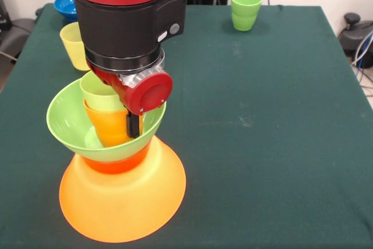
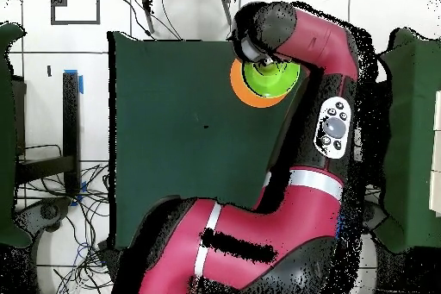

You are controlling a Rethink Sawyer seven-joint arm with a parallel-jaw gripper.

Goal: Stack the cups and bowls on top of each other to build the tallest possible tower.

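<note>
Near the table's [image 1: 274, 144] front left corner you have the tower [image 1: 119, 161]: the big orange bowl [image 1: 122, 202] upside down, an orange-red bowl [image 1: 116, 164] on it, then the lime green bowl [image 1: 70, 123] holding an orange cup [image 1: 108, 126] with a lime cup [image 1: 99, 91] nested inside. Your gripper [image 1: 135, 125] reaches into that bowl against the orange cup; you cannot tell its opening. Along the far edge sit a blue bowl [image 1: 65, 5] and a green cup [image 1: 245, 10]; a yellow cup stands nearer, behind the tower.

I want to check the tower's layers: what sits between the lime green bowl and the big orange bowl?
In the front view, a small orange-red bowl sits between the lime green bowl and the upside-down large orange bowl.
</note>
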